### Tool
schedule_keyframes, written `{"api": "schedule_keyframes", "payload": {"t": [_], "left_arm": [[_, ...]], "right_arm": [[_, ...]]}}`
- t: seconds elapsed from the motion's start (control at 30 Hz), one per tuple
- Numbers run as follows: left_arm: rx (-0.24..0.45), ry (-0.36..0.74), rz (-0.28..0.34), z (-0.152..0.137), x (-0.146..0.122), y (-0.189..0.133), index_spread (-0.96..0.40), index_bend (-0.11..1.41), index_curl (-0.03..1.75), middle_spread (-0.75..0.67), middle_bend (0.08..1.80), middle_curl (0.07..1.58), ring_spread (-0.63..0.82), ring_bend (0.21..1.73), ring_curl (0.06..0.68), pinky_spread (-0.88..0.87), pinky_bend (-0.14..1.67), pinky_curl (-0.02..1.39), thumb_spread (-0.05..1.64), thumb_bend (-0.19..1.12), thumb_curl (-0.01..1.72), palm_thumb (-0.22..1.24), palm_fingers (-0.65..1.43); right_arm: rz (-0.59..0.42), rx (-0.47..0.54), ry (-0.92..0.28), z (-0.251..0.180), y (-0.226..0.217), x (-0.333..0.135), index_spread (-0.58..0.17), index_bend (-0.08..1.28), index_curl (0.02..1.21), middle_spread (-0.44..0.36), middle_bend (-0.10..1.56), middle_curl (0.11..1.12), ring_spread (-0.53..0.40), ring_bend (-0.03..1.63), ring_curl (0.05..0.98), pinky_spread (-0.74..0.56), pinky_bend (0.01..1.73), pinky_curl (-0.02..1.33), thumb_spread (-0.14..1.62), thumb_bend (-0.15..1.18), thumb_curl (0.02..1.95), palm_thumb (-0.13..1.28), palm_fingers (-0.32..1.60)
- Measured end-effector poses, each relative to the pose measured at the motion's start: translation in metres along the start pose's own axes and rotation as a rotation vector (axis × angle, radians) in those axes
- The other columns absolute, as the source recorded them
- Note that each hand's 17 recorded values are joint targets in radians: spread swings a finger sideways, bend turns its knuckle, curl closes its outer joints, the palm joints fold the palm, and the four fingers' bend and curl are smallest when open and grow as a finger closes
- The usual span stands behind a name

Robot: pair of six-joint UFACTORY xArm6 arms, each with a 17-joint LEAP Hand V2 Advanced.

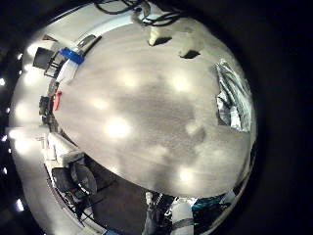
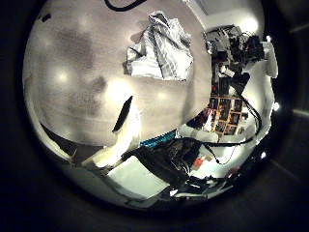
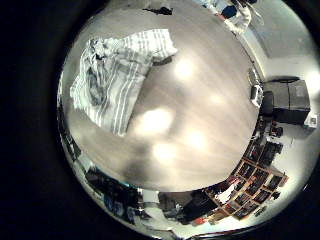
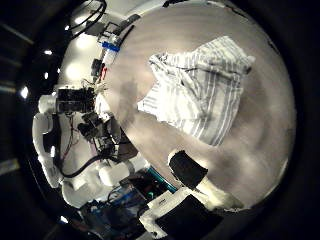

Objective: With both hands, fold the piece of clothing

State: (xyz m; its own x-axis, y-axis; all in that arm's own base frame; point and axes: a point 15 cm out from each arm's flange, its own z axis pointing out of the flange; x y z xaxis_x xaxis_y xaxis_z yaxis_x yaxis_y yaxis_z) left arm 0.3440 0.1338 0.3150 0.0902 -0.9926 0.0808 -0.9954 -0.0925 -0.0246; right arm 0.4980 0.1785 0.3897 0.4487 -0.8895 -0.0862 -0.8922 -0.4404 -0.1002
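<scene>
A striped piece of clothing (image 4: 200, 85) is seen lying crumpled on the table (image 3: 190, 110), with nothing holding it. No outside view is given, so the scene is told from the 4 palm views alone.

In the right thumb side palm view the clothing is shown most fully: a bunched, wrinkled heap with one flatter flap spread toward the table's edge. A finger (image 4: 190, 170) of the right hand (image 4: 195, 195) is seen at that view's edge, clear of the cloth and wrapped round nothing; whether the rest of that hand is spread or curled cannot be told. The other hand (image 4: 80, 105) is seen beyond the table's far edge in this view.

In the right little finger side palm view the clothing (image 3: 115, 70) is shown beside a broad bare stretch of table, and no part of the hand is seen there.

In the left thumb side palm view the clothing (image 2: 159, 46) lies well apart from the palm, and a pale finger (image 2: 121, 116) of the left hand (image 2: 116, 140) reaches in over bare table, touching nothing. A hand (image 2: 232, 53) is seen past the cloth.

In the left little finger side palm view only a sliver of the clothing (image 1: 233, 96) is seen at the table's rim.
</scene>
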Motion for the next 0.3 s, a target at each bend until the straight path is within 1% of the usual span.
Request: {"api": "schedule_keyframes", "payload": {"t": [0.1,0.2,0.3], "left_arm": [[0.003,-0.001,-0.009,-0.007,0.01,0.004,0.03,0.18,0.39,0.29,0.18,0.3,0.4,0.63,0.211,0.45,0.37,0.33,1.12,-0.02,0.31,0.4,0.14],[-0.006,-0.002,-0.015,-0.012,0.027,0.004,0.03,0.19,0.39,0.29,0.18,0.3,0.4,0.63,0.211,0.45,0.37,0.33,1.12,-0.02,0.31,0.4,0.15],[-0.01,-0.014,-0.022,-0.017,0.038,0.003,0.02,0.18,0.39,0.28,0.18,0.3,0.4,0.63,0.209,0.45,0.37,0.33,1.12,-0.02,0.31,0.4,0.15]], "right_arm": [[0.033,-0.008,0.002,-0.025,0.023,0.015,-0.503,0.16,0.3,0.04,0.19,0.31,0.232,0.46,0.208,0.44,0.51,0.32,1.07,-0.03,0.47,0.56,0.0],[0.067,-0.001,0.01,-0.052,0.046,0.031,-0.498,0.16,0.3,0.031,0.19,0.31,0.232,0.45,0.209,0.44,0.5,0.31,1.07,-0.02,0.46,0.57,0.01],[0.079,-0.031,0.024,-0.059,0.063,0.041,-0.496,0.17,0.29,0.032,0.19,0.31,0.234,0.43,0.21,0.44,0.49,0.31,1.07,-0.02,0.46,0.57,0.02]]}}
